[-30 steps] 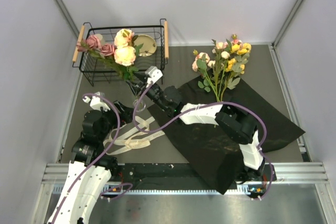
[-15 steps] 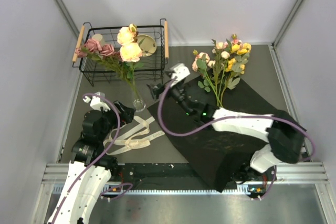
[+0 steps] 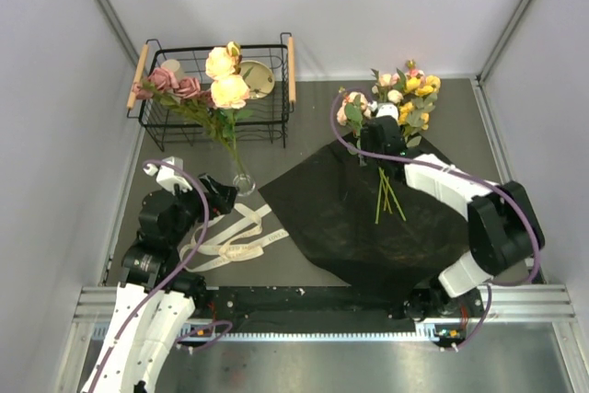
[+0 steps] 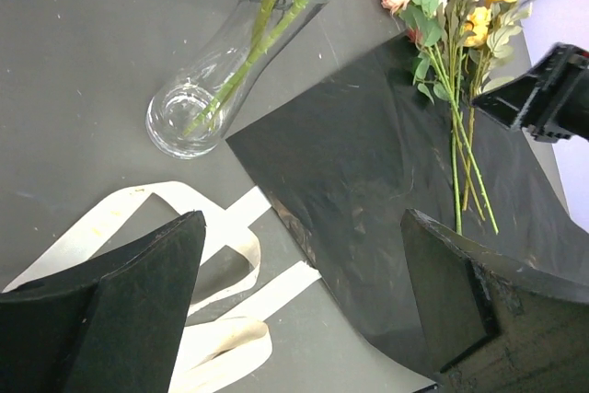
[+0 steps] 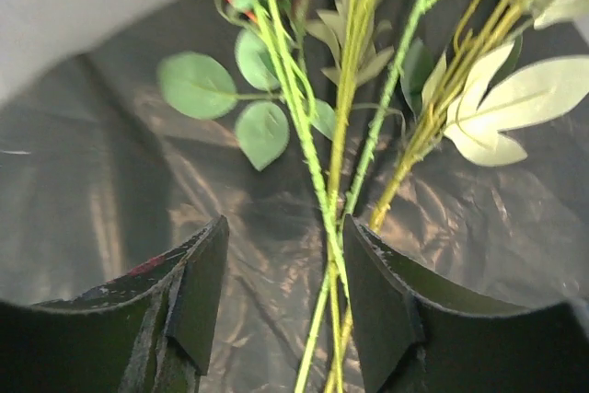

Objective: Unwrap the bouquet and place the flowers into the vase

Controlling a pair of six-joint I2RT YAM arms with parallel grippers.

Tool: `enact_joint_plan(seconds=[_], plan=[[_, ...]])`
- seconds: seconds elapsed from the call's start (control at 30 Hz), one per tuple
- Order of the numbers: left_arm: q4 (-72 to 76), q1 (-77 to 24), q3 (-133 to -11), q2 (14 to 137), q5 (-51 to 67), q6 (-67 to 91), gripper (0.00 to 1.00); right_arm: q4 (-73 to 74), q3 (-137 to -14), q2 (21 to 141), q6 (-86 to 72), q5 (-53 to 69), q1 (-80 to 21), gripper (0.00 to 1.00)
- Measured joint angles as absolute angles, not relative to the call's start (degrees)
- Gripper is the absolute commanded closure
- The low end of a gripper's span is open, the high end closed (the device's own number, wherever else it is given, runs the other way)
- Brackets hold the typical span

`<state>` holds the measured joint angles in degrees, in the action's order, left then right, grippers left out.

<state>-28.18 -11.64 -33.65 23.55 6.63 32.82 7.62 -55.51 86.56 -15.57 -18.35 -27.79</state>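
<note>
Your right hand (image 5: pixel 285 292), spread, above the green-stemmed pink and yellow artificial flowers (image 5: pixel 333 192).
Stems run twelve to six o'clock between its fingers (image 5: pixel 198 292), nearer the three o'clock one.

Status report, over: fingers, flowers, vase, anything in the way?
Left gripper open, empty, near vase. Right gripper open, fingers astride flower stems on black paper. Vase holds roses. Nothing blocking.
</note>
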Motion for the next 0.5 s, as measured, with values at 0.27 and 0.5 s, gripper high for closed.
enact_joint_plan(seconds=[0.27,0.5], plan=[[-28.3,-11.6,-33.7,24.1,8.3,32.8,0.07,16.3,-62.3,98.2,-14.2,-22.3,-26.4,0.6],[-28.3,-11.6,-33.7,24.1,8.6,32.8,0.07,16.9,-66.4,104.5,-10.8,-25.4,-26.4,0.75]])
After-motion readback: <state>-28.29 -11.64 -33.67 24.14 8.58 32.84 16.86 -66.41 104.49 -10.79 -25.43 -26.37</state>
